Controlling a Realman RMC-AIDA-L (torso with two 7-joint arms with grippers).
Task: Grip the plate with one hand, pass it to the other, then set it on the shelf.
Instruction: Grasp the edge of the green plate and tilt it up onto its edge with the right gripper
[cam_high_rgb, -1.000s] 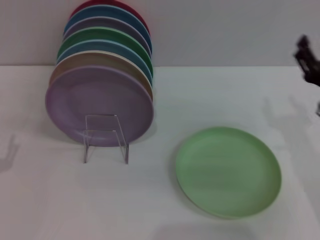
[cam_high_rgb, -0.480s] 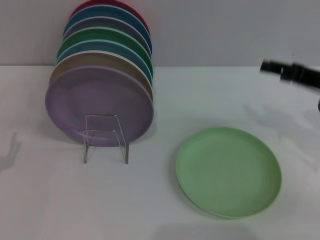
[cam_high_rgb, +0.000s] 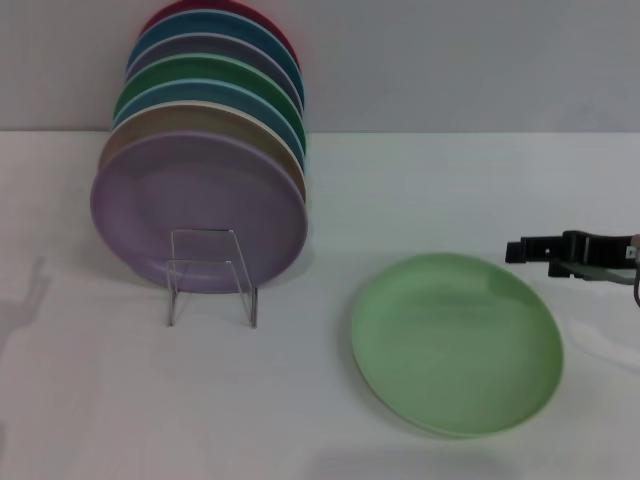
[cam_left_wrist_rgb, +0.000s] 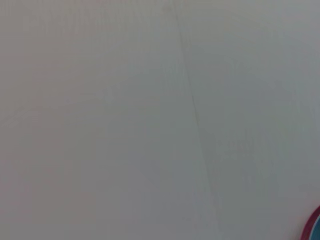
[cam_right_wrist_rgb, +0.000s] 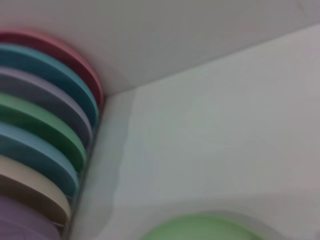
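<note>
The light mint-green plate lies flat on the white table, right of centre; its edge also shows in the right wrist view. My right gripper comes in low from the right edge and hovers just beyond the plate's far right rim, apart from it. The wire shelf stands at the left and holds several upright plates, with a lavender plate at the front. The left gripper is out of view.
The upright plates in the shelf include emerald-green, blue, tan and red ones, reaching back to the wall. A sliver of a red-rimmed plate shows in the left wrist view. White table lies between shelf and plate.
My right gripper has come down from high at the far right to a low spot beside the mint-green plate's far right rim. The plates have not moved.
</note>
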